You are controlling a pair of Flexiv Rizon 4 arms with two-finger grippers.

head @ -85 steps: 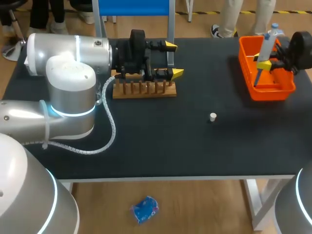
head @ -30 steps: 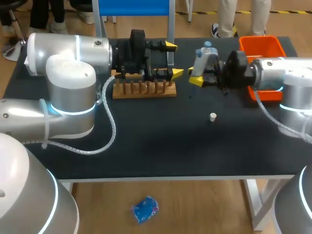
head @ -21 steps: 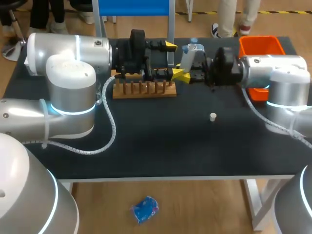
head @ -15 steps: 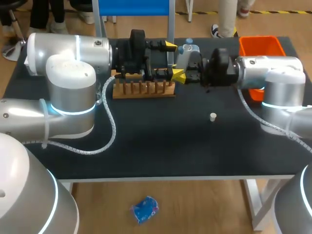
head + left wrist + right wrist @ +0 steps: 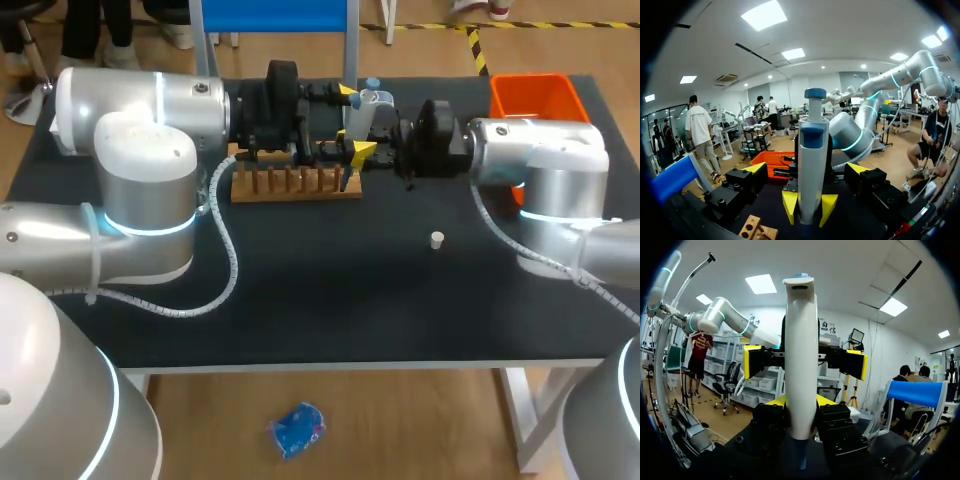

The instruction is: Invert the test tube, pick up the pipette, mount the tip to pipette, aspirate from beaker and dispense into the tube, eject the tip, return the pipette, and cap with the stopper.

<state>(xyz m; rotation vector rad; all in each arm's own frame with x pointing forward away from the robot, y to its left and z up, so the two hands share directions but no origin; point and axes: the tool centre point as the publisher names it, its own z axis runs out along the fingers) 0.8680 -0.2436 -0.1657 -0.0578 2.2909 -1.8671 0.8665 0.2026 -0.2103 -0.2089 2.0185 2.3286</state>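
A grey-white pipette (image 5: pixel 365 108) with a blue top stands upright, with my right gripper (image 5: pixel 378 130) shut on its body. It is at the back of the table, by the right end of the wooden rack (image 5: pixel 290 185). My left gripper (image 5: pixel 356 122) is wide open, and the pipette sits between its yellow tips without touching them. In the left wrist view the pipette (image 5: pixel 811 160) is straight ahead, pinched by the right arm's fingertips (image 5: pixel 790 205). In the right wrist view my right gripper (image 5: pixel 799 401) clamps the pipette (image 5: pixel 801 355). A white stopper (image 5: pixel 437 239) lies on the mat.
An orange bin (image 5: pixel 530 95) stands at the back right corner, behind the right arm. The wooden rack (image 5: pixel 757 230) shows under the left gripper. The left arm's cable (image 5: pixel 225 270) loops over the mat's left side.
The right arm has carried the pipette leftward from over the orange bin to between the left gripper's open fingers. The left arm has kept still.
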